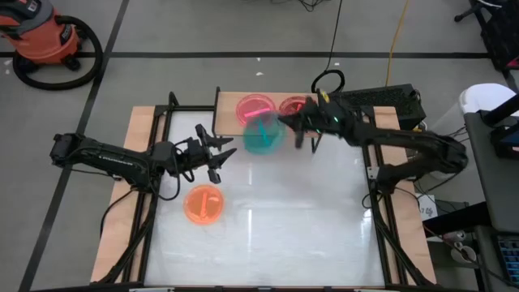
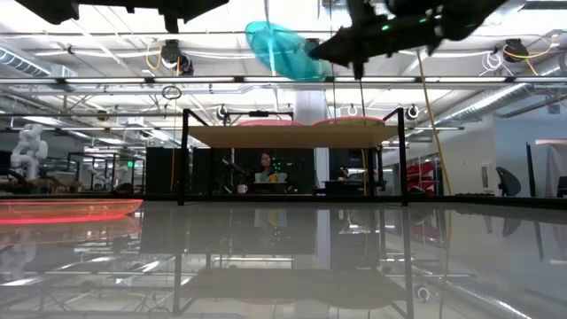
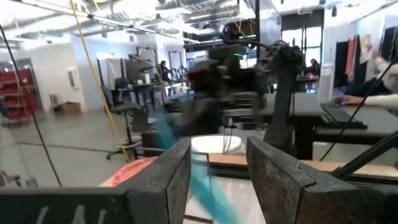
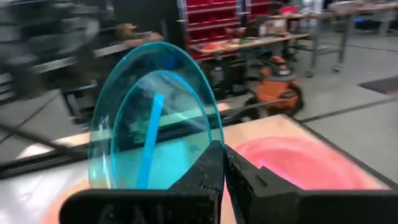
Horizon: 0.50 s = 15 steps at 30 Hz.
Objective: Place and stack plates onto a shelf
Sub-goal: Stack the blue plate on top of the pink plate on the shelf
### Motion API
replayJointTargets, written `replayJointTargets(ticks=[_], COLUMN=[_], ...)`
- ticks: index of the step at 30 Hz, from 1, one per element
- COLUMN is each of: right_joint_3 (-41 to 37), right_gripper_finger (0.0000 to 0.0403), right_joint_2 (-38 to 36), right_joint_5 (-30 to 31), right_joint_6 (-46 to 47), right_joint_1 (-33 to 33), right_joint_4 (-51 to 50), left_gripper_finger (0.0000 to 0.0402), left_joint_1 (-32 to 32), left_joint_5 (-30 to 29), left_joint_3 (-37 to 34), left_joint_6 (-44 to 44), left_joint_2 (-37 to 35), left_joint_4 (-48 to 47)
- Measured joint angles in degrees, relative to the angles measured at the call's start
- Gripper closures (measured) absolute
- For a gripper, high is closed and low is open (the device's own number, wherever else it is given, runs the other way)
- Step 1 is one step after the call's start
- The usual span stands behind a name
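Observation:
My right gripper point(image 1: 284, 123) point(image 4: 224, 152) is shut on a cyan plate point(image 1: 263, 135) point(image 2: 285, 50) point(image 4: 155, 118) with a divider ridge, high in the air just in front of the shelf point(image 1: 227, 105) point(image 2: 292, 135). Two pink plates point(image 1: 255, 106) point(image 1: 293, 105) point(image 4: 292, 163) lie flat on the shelf board. An orange plate point(image 1: 203, 204) point(image 2: 62, 210) rests flat on the tabletop on the left. My left gripper point(image 1: 214, 154) point(image 3: 217, 174) is open and holds nothing. It hovers above the table between the orange plate and the cyan one. My right gripper pinches the cyan plate's rim point(image 4: 210, 142) between its two fingers, on the edge nearest the wrist. The fingers come roughly level from the table's right side. The plate is lifted clear and tilted steeply on edge, reaching out past the fingertips toward the left.
The shelf stands on thin black legs point(image 2: 184, 159) at the table's far edge. Black frame rails point(image 1: 154, 162) run along the table's left and right sides. The white tabletop point(image 1: 308, 211) is bare in the middle and on the right. People sit at desks in the room behind.

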Motion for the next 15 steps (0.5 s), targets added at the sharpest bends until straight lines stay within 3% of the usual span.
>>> replayJointTargets(ticks=[5,10,15], right_joint_3=[8.80,16.28,19.05], right_gripper_finger=[0.0403,0.0403,0.0403], right_joint_2=[10.44,19.33,24.76], right_joint_5=[-0.22,-3.44,-6.14], right_joint_6=[0.49,6.84,12.54], right_joint_1=[-6.75,-12.55,-15.62], right_joint_4=[-0.04,0.87,1.61], left_gripper_finger=[0.0241,0.0241,0.0241], left_joint_1=[0.00,0.00,0.00], left_joint_5=[0.00,0.00,0.00], left_joint_3=[0.00,0.00,0.00], left_joint_6=[-0.31,-0.31,-0.35], left_joint_2=[0.00,0.00,0.00], left_joint_4=[0.63,0.90,0.77])
